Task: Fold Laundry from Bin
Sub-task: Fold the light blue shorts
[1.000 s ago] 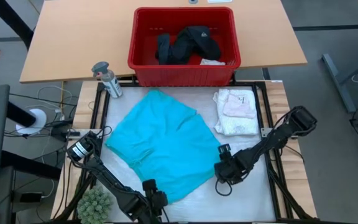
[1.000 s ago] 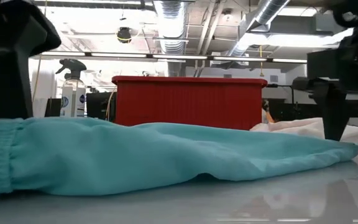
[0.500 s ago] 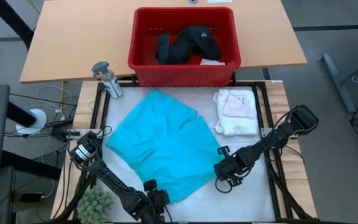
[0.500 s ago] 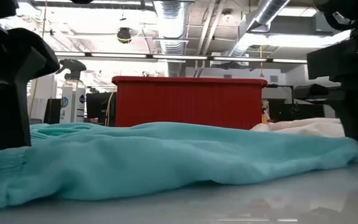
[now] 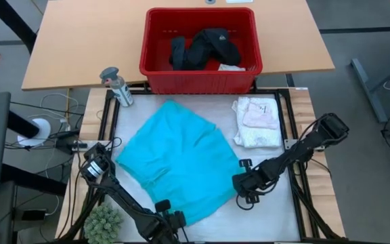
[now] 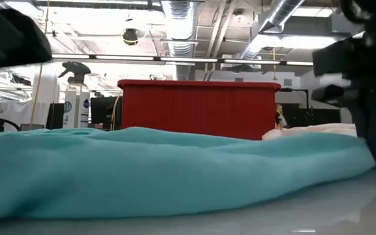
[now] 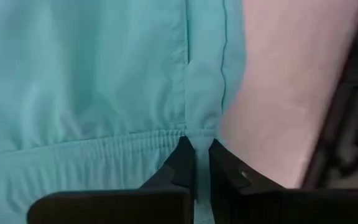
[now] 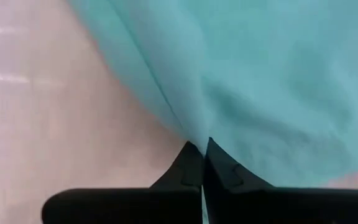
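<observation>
The turquoise shorts lie spread on the white table mat, also filling the low view (image 6: 162, 170). My left gripper (image 5: 170, 218) is shut on the shorts' near edge. My right gripper (image 5: 239, 181) is shut on the shorts' right corner. The red bin (image 5: 200, 49) stands at the far edge with black clothing (image 5: 202, 49) and a pale piece inside. A folded white and pink pile (image 5: 257, 120) lies on the mat at the far right. My left gripper pinches the shorts' gathered hem (image 7: 191, 138) between its two fingers (image 7: 180, 163), at the edge near a seam. The cloth lies low on the mat beyond the fingers. My right gripper pinches the shorts' edge at a corner (image 8: 194, 138) between its two fingers (image 8: 190, 163). The cloth spreads away from the fingertips, low over the mat.
A spray bottle (image 5: 116, 85) stands at the mat's far left corner. A green spiky ball (image 5: 103, 220) sits off the mat at the near left. The wooden table (image 5: 80, 41) carries the bin. Bare mat lies near the front right (image 5: 269, 213).
Both grippers have moved a little toward the near edge and shut on the shorts. The shorts' near edge and right corner have been drawn along the mat, and the cloth now looks thicker in the low view.
</observation>
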Action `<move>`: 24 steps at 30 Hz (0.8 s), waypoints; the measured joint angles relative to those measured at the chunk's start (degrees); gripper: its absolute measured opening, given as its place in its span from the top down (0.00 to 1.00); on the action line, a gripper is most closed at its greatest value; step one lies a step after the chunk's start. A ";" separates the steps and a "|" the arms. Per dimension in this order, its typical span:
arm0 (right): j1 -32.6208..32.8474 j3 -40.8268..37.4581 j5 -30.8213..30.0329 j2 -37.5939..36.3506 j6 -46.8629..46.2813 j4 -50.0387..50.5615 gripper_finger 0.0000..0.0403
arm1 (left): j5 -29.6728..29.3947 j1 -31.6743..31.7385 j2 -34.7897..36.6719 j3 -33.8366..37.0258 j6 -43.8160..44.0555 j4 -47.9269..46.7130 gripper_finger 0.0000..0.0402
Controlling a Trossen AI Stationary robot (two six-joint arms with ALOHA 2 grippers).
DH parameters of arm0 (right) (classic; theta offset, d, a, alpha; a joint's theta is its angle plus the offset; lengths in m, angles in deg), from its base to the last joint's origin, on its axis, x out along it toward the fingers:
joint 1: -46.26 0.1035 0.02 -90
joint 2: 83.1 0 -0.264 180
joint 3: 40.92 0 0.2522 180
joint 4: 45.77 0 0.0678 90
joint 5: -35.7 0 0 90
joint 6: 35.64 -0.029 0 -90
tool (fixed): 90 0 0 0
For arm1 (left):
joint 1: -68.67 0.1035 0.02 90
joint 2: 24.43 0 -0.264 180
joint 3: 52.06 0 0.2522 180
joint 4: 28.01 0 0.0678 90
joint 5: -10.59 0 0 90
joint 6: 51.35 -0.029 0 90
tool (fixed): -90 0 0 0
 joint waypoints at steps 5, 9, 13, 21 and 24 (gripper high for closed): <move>2.80 1.12 -0.25 -3.65 -6.73 0.87 0.95 | -0.47 -0.72 0.07 -2.82 1.23 -0.24 0.99; 5.50 3.27 -0.49 -5.36 -12.01 2.46 0.95 | -1.30 -1.63 0.13 -4.14 3.78 -0.12 0.99; 8.37 7.37 0.72 -5.42 -15.47 2.71 0.95 | -1.72 -2.40 0.13 -5.61 4.06 -0.21 0.99; 12.09 15.97 1.20 -5.43 -21.31 9.80 0.95 | -1.69 -3.34 0.23 -11.21 0.18 2.83 0.99; 12.05 18.09 1.18 -5.43 -20.80 14.32 0.95 | -2.01 -3.73 0.44 -13.06 0.05 2.81 0.99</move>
